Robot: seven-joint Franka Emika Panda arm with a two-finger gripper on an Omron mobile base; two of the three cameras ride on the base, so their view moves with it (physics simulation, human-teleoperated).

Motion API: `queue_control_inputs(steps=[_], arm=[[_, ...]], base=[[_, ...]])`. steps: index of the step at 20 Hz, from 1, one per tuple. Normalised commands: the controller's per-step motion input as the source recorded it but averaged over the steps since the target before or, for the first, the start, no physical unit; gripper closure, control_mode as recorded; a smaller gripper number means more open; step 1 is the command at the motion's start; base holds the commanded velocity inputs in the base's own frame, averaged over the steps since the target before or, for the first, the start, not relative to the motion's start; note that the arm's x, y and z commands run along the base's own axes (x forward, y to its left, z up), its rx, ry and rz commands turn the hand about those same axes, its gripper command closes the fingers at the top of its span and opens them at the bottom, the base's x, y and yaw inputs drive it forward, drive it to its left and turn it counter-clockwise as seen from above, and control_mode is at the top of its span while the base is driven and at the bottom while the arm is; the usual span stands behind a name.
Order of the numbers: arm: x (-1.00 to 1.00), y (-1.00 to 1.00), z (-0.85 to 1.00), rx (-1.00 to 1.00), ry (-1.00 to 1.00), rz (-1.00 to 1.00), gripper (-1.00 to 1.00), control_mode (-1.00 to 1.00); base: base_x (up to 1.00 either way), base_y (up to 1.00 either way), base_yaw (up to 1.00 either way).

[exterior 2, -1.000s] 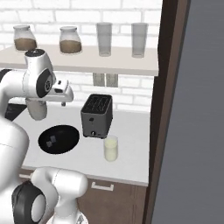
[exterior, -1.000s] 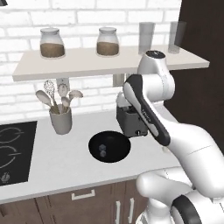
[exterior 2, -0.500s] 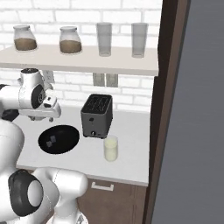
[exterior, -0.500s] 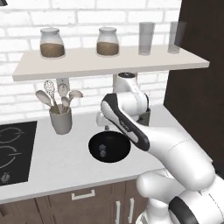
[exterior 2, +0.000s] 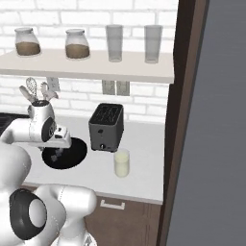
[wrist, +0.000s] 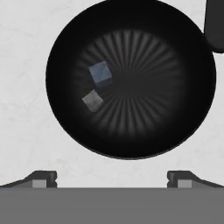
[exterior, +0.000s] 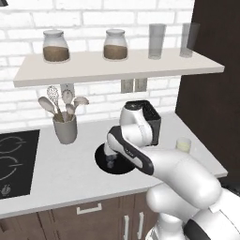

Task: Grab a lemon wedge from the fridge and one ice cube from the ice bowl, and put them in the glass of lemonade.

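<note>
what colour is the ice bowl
Glossy black ice bowl, with fine ribs radiating from its centre; clearest in the hand view.

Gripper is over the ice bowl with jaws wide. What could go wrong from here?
1. Two ice cubes lie close together in the ice bowl; the open gripper might close on both, though only one is wanted.
2. The cubes sit off to one side of the gripper's centre line in the hand view, so a straight descent may miss them.
3. The toaster stands right beside the bowl, with the glass of lemonade just past it; carrying ice across might clip it.
</note>
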Motion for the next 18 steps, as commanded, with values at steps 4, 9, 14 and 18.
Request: queue_control_inputs(steps=[4,9,14,18], arm=[[0.22,0.00,-0.38,-0.03,0.00,0.01,-1.00,-1.00],[0.27,0.00,-0.06,0.00,-0.01,0.00,-1.00,-1.00],[0.23,0.09,-0.06,0.00,0.00,0.00,-1.00,-1.00],[0.05,0.20,-0.28,0.00,0.00,0.11,-1.00,-1.00]], base=[[0.00,0.00,0.00],[0.00,0.00,0.00],[0.00,0.00,0.00],[0.00,0.00,0.00]])
